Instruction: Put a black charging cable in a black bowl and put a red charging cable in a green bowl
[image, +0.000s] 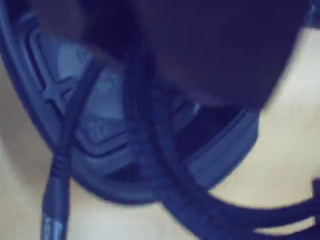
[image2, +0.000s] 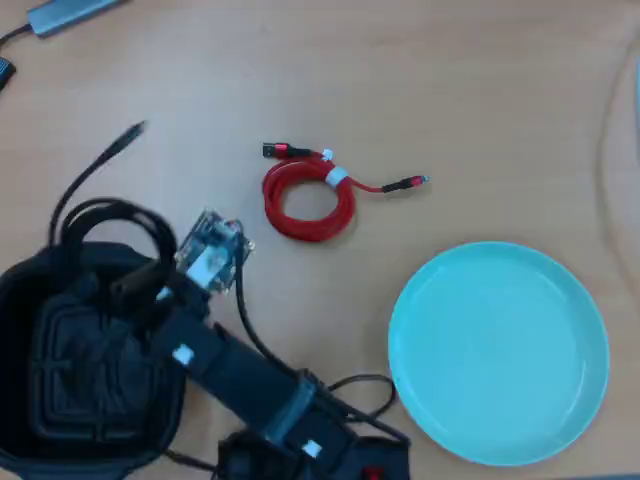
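In the overhead view the black bowl stands at the lower left. My gripper hangs over its upper rim, shut on the black charging cable. The cable's coil arches over the rim and its tail runs up right across the table. The blurred wrist view shows cable strands dropping from the dark gripper over the bowl's ribbed floor. The red charging cable lies coiled on the table at centre. The green bowl sits at the lower right with nothing in it.
My arm's body and base stretch from the bottom edge towards the black bowl, trailing thin black wires. A grey adapter lies at the top left corner. My arm and its wires lie between the bowls.
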